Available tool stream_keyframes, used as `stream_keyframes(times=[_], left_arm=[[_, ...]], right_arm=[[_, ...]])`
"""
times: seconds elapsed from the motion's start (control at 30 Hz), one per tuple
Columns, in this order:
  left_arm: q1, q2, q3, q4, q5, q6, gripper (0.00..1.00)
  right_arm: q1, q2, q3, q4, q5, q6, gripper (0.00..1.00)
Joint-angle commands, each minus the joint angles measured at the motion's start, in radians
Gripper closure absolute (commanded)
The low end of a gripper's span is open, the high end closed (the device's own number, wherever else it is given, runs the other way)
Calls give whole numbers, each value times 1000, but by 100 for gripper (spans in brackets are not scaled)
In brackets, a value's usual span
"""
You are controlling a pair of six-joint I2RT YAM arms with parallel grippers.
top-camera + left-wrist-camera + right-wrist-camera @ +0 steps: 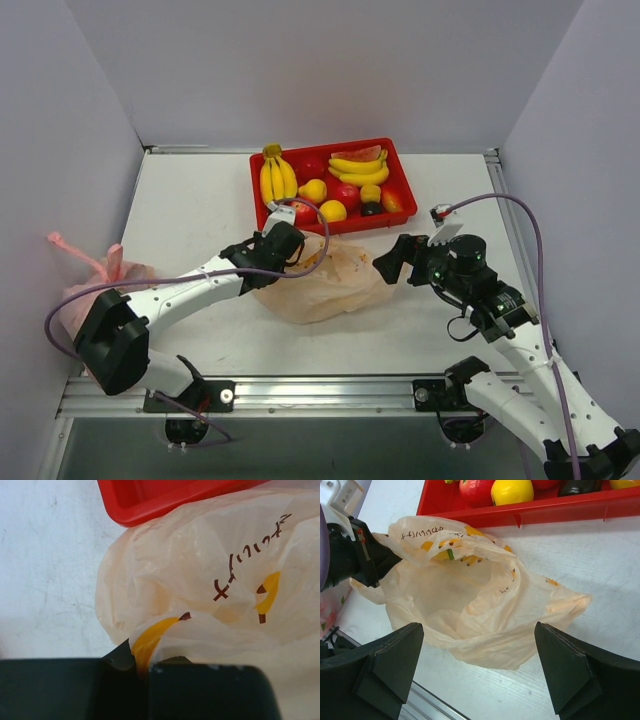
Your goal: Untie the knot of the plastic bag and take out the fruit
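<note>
Your left gripper [285, 246] is pinching down tight on a fold of the plastic bag [330, 285], at the near-left rim where the yellow print is bunching between the fingers. Your right gripper [392, 256] is hanging wide open with nothing in it, just beside the bag's right end. The bag is lying slumped on the table [200, 200], pressed up against the front wall of the red tray [325, 227]. From the right wrist view, its mouth is gaping toward you and looking hollow. I cannot make out the knot in any view, nor any fruit inside. The round fruit [345, 195] that is showing is sitting in the tray, beside the bananas.

Here is what you are risking. The film is thin, and you are gripping only a small pinch, so a sharp pull is likely to stretch or tear it, or slip out. With so little weight inside, the whole bag is likely to drag along instead of opening. If you are closing the right fingers blind, you may be clamping both walls together and sealing the mouth. Lifting toward the tray is also risking a snag on its rim.
</note>
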Motion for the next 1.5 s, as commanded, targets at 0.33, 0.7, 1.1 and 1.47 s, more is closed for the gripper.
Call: stream_keyframes(times=[0.33,0.7,1.1,1.47], left_arm=[[-197,-68,565,-279,-209,160,100],[-136,-67,343,-360,-14,-179,100],[-139,-196,65,-304,121,-400,100],[-152,-236,-33,-255,153,-441,100]], right_arm=[[13,-62,-42,-16,20,-14,1],[42,-50,-8,-30,-57,-78,2],[352,186,101,-48,45,-176,6],[378,515,187,67,137,-262,3]])
